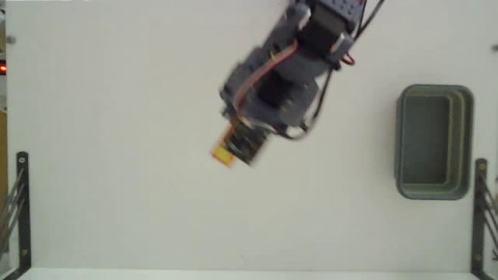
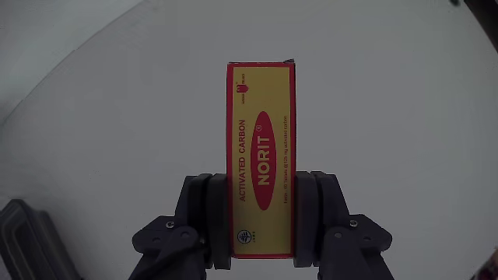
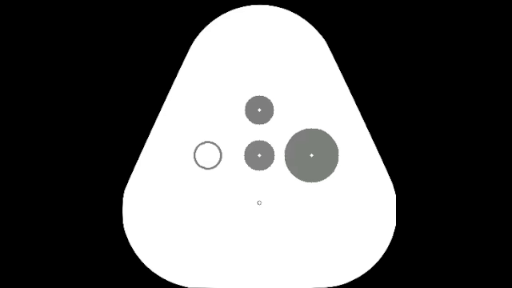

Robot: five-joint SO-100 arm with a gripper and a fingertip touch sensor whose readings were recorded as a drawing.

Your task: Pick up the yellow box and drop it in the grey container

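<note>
- One white table (image 1: 117, 117) fills the fixed view as the biggest surface, and everything else is placed against the grey container on it.
- Next in size, the blue-grey arm (image 1: 284, 78) reaches in from the top edge of the fixed view, well to the left of the grey container, slanting down and leftward away from it.
- Smaller than the arm, the grey container (image 1: 434, 141) is a grey-green rectangular tub with rounded corners and a thick rim; it sits on the table near the right edge of the fixed view, with its long side running up and down the picture.
- Smaller again, the gripper (image 2: 261, 225) has both dark jaws pressed against the two long sides of the yellow box, closed tight on its lower part in the wrist view; in the fixed view the gripper (image 1: 243, 144) lies far left of the container.
- Smallest, the yellow box (image 2: 261, 148) has a red border and a red oval label reading NORIT, with ACTIVATED CARBON beside it; in the fixed view only one end of the box (image 1: 224, 155) pokes out past the gripper, well apart from the container and outside it.
</note>
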